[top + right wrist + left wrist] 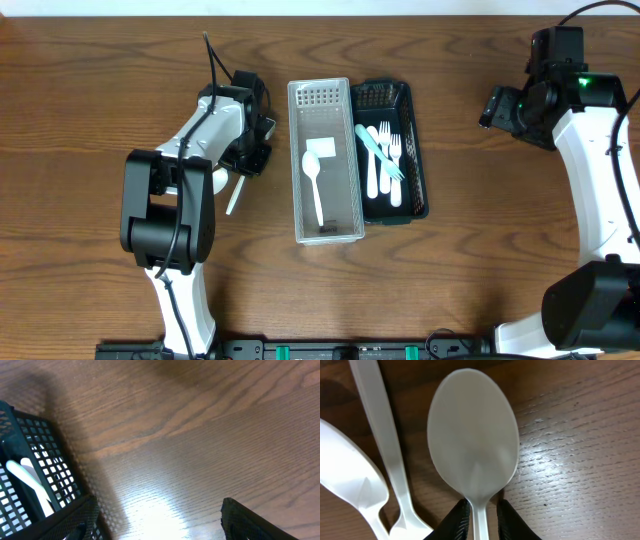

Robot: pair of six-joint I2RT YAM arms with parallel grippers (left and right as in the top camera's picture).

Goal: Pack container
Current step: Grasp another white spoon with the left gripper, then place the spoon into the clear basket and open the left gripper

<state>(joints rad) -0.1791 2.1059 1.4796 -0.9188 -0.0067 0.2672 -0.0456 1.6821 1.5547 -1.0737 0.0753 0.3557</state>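
table [80, 80]: brown wood grain, fills the overhead view. my left arm [170, 210] reaches up from the near edge toward the table's middle; my right arm [600, 180] stands along the right side, well apart from the bins. white bin [296, 160]: long, mid-table, touching or just beside the black bin [418, 150] on its right, cannot tell which. the black bin's mesh corner also shows at the left of the right wrist view, with a white piece inside it. right claw [160, 527]: fingers wide apart, bare wood between them, holding nothing. left claw [481, 507]: low over the table just left of the white bin, its two dark fingertips [460, 520] pressed against either side of the neck of a white spoon [472, 435], so clamped on it. that spoon's bowl points away from the wrist camera over bare wood. just left of it lie a loose white handle [385, 445] and, further left, part of a second spoon [350, 475], both on the table. inside the white bin: one bin spoon [314, 180], bowl toward the far end. inside the black bin: white forks [385, 165] side by side, with a teal piece [378, 152] lying slantwise across them; cannot tell what kind of utensil it is.
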